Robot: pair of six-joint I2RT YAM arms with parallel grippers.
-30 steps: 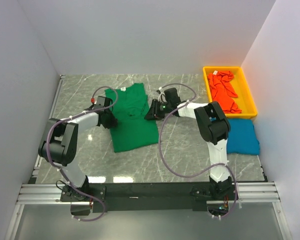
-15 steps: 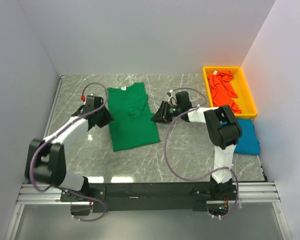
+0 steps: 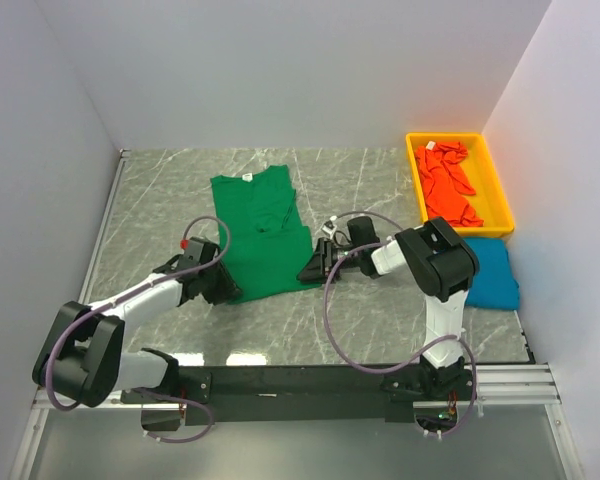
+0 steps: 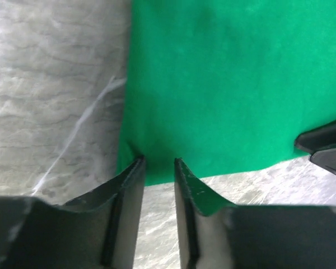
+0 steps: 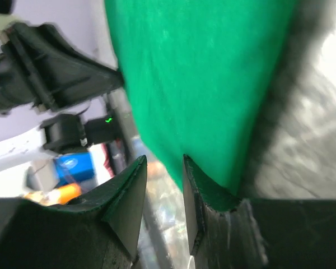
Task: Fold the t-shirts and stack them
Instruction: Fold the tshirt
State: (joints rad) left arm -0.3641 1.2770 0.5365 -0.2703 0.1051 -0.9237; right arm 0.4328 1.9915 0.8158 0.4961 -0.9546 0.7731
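Green cotton tee point(image 3: 265, 235) lies flat and smooth on veined grey marble point(image 3: 160, 200). The left gripper point(image 4: 158, 162) sits at its near hem corner, its black fingers narrowly parted and its tips at the cloth's edge. The right gripper point(image 5: 165, 159) meets the other hem corner, likewise slightly spread. Right of it lie a folded blue tee point(image 3: 485, 275) and a crumpled orange tee point(image 3: 445, 180) in a yellow bin point(image 3: 413, 160).
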